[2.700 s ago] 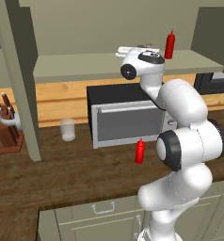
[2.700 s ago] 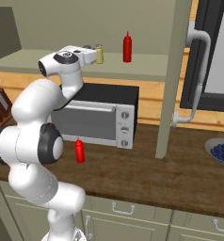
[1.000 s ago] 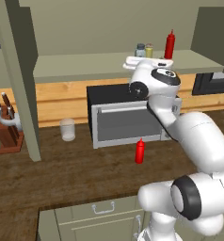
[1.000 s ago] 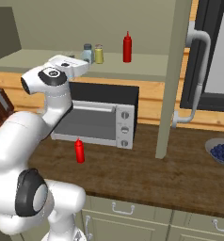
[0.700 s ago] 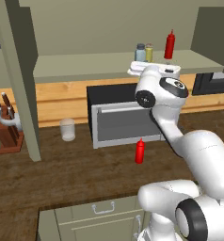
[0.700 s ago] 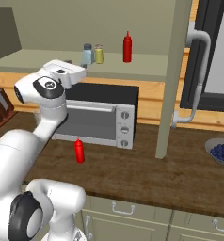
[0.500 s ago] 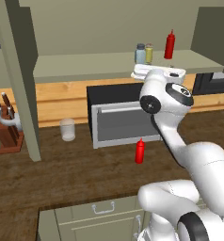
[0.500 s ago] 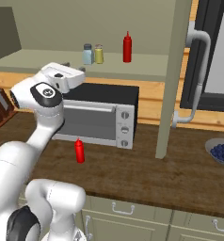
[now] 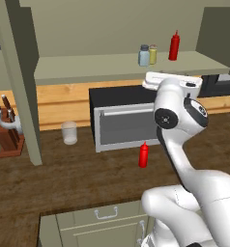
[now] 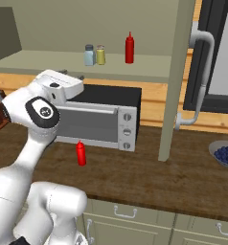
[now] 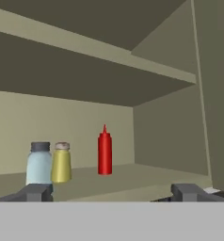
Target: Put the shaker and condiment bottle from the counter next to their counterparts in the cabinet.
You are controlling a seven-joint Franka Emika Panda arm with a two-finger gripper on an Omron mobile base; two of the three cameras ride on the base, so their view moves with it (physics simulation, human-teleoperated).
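The pale blue-grey shaker (image 9: 144,55) (image 11: 39,164) stands on the cabinet shelf (image 9: 88,67), touching or nearly touching its counterpart, the yellowish shaker (image 9: 153,54) (image 11: 61,163). A red bottle (image 9: 174,46) (image 11: 104,153) stands a little to their right on the same shelf. The condiment bottle (image 9: 143,155) (image 10: 80,153) stands upright on the counter (image 9: 88,178) in front of the microwave. My gripper (image 11: 111,193) (image 10: 72,74) is open and holds nothing. It hangs above the microwave, in front of the shelf and just below its level.
A black microwave (image 9: 122,116) sits under the shelf. On the counter's left are a glass (image 9: 69,132) and a knife block (image 9: 8,140). Thick cabinet posts (image 9: 22,82) (image 10: 176,76) flank the shelf. A bowl of blueberries (image 10: 225,153) sits at the far right.
My gripper has drawn back from the shelf and come down over the microwave. The blue-grey shaker is left standing beside the yellowish one. The counter bottle has not moved.
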